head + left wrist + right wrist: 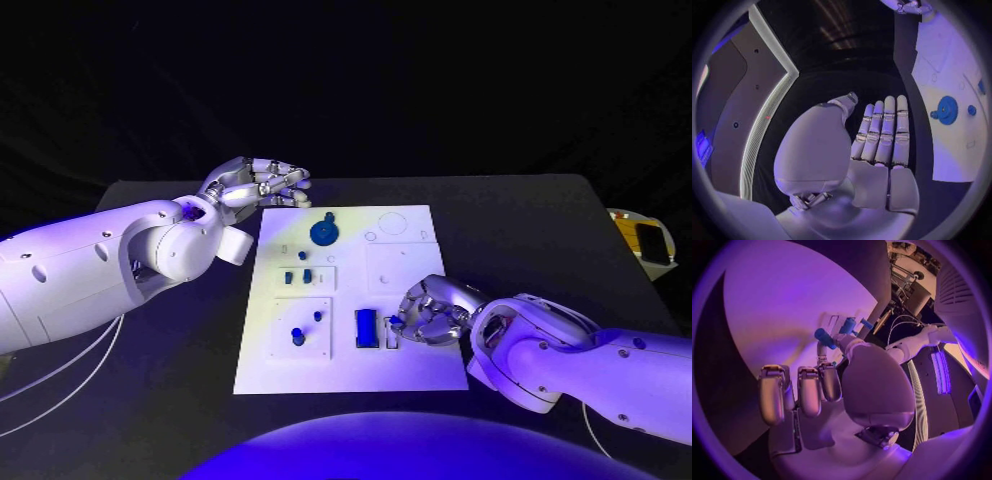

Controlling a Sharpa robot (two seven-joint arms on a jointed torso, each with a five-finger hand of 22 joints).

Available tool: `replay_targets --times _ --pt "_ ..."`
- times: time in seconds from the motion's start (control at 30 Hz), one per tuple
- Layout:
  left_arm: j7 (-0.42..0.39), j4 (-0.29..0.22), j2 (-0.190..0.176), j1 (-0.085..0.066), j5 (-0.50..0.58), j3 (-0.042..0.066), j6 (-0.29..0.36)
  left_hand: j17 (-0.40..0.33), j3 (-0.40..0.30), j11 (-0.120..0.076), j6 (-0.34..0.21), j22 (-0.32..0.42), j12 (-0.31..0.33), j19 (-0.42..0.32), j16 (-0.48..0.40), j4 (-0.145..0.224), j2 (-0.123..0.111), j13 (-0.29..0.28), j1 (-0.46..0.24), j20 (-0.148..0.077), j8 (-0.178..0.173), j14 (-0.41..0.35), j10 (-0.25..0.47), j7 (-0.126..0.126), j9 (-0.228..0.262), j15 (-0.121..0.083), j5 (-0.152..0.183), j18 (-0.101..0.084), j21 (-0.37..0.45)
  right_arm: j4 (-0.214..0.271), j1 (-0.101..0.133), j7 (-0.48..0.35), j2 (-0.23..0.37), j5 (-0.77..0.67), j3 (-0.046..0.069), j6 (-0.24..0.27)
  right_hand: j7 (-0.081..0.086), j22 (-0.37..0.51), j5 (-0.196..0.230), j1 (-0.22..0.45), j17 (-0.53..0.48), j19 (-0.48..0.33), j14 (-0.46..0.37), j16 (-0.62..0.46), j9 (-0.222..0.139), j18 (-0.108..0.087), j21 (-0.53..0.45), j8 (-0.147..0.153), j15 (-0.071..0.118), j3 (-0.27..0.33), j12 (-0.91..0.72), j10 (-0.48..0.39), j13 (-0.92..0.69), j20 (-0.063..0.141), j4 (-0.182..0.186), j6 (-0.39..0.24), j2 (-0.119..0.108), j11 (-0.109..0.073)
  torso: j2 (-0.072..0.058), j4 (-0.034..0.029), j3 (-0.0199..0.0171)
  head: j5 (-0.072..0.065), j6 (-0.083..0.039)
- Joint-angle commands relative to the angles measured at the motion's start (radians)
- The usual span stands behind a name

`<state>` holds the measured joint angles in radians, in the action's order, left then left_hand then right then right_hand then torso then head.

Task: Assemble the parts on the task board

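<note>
Head view, near edge first: right hand [430,312] sits at the near-right part of the task board [346,370], over the board's right edge. Its fingers [414,322] curl in beside a small empty rectangular slot [391,331], just right of the blue rectangular block [366,328]. Can't tell from here if the hand is touching that slot. Right wrist view shows the hand's fingers [809,390] bent down twd the white board, w/ blue pieces [824,337] just past the fingertips; whether anything is pinched can't be told.

Left of the block, on the near-left panel, two small blue pegs [299,337] stand apart from each other. Further up, mid-left panel holds two more small blue parts [297,276], side by side.

Toward the far end, a round blue gear [325,233] lies on the board w/ a small blue knob just behind it. Circular outlines are marked on the far-right part of the board.

Farthest: left hand [260,185] is at the board's far-left corner, over the black bench [534,230], holding nothing. Left wrist view shows its fingers [882,132] straight and side by side, palm flat, empty, w/ the gear [947,110] on the board well off to one side.
</note>
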<state>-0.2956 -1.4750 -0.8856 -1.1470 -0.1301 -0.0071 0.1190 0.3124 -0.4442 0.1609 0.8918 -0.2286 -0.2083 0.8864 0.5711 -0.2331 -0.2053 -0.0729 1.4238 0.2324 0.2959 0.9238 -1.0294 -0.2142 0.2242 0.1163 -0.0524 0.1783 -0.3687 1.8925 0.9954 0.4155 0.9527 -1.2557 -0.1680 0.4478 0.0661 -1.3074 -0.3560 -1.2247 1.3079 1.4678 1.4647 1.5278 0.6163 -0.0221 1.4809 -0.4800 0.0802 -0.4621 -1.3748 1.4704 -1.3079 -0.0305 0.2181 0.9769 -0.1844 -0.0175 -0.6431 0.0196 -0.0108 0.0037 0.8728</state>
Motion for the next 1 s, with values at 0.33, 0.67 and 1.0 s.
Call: replay_targets --times 0.33,0.67,1.0 --pt "-0.003 -0.004 0.002 -0.001 -0.001 0.001 -0.019 0.001 0.004 0.001 -0.001 0.001 -0.006 0.005 -0.005 0.0 -0.001 -0.001 0.009 0.0 -0.004 -0.007 0.008 -0.002 -0.001 0.0 0.002 0.003 0.007 -0.027 -0.001 0.035 -0.028 0.04 0.0 -0.076 -0.021 -0.238 0.017 0.106 0.173 0.073 0.088 0.008 0.01 0.003 0.0 -0.015 0.006 -0.104 -0.022 0.023 -0.14 0.006 -0.09 0.03 0.002 -0.009 0.0 0.002 -0.0019 0.005 0.0" --pt "0.0 -0.004 0.002 -0.001 -0.001 0.001 -0.021 0.002 0.006 0.001 -0.001 0.003 -0.007 0.006 -0.005 0.0 0.0 -0.001 0.011 0.0 -0.004 -0.008 0.009 -0.003 -0.002 0.0 0.002 0.003 0.009 -0.029 -0.001 0.056 -0.035 0.007 0.0 -0.085 -0.027 -0.239 0.054 0.137 0.176 0.074 0.089 0.009 0.014 0.004 0.003 -0.025 0.01 -0.086 -0.04 0.032 -0.153 0.01 -0.07 0.044 -0.002 -0.014 0.001 0.0024 -0.0018 0.004 0.0" --pt "0.002 -0.005 0.001 -0.001 -0.001 0.001 -0.022 0.003 0.007 0.002 -0.001 0.003 -0.007 0.007 -0.005 -0.001 0.0 -0.001 0.011 0.0 -0.004 -0.008 0.009 -0.003 -0.002 0.0 0.002 0.003 0.01 -0.025 -0.001 0.055 -0.04 0.002 0.0 -0.074 -0.028 -0.24 0.082 0.165 0.179 0.075 0.089 0.01 0.016 0.004 0.006 -0.029 0.012 -0.073 -0.047 0.036 -0.16 0.012 -0.045 0.049 0.002 -0.016 0.0 0.0008 -0.0006 0.004 0.0"
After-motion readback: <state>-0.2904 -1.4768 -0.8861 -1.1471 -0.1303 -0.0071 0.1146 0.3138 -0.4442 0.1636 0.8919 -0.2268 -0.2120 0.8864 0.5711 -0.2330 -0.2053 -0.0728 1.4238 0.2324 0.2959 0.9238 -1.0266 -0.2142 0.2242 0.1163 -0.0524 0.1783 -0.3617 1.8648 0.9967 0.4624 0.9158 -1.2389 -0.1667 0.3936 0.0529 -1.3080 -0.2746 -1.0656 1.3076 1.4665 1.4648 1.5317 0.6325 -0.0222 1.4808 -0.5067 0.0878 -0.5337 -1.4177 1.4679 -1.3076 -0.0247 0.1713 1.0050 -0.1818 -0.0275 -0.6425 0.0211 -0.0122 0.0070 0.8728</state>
